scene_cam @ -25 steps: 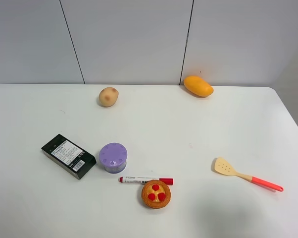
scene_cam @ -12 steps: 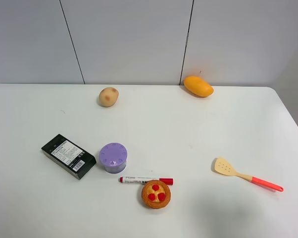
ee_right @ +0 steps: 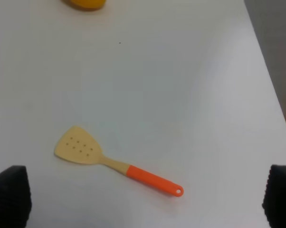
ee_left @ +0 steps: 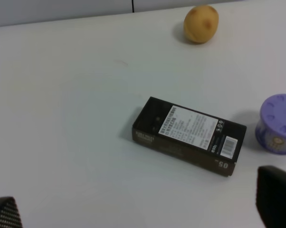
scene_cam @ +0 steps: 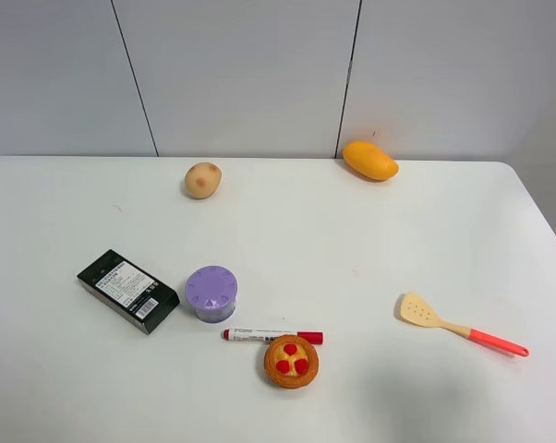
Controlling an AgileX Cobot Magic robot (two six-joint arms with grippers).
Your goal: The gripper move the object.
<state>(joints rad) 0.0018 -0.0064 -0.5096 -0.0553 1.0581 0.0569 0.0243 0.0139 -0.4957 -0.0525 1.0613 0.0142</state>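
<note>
The lavender cylindrical container [scene_cam: 211, 293] with a dotted lid stands upright on the white table [scene_cam: 287, 240], left of centre. It also shows in the left wrist view [ee_left: 277, 123], beside the black box. Neither arm shows in the exterior high view. My left gripper [ee_left: 138, 209] is open and empty, only its two black fingertips [ee_left: 275, 194] showing, held above the table short of the box and the container. My right gripper [ee_right: 145, 197] is open and empty, its fingertips [ee_right: 10, 194] wide apart above the spatula, far from the container.
A black labelled box [scene_cam: 128, 289] lies left of the container. A red-capped marker [scene_cam: 272, 336] and a berry tart [scene_cam: 291, 361] lie just in front of the container. A potato [scene_cam: 202, 180] and a mango [scene_cam: 369, 160] sit at the back. A spatula [scene_cam: 458, 327] lies at the right.
</note>
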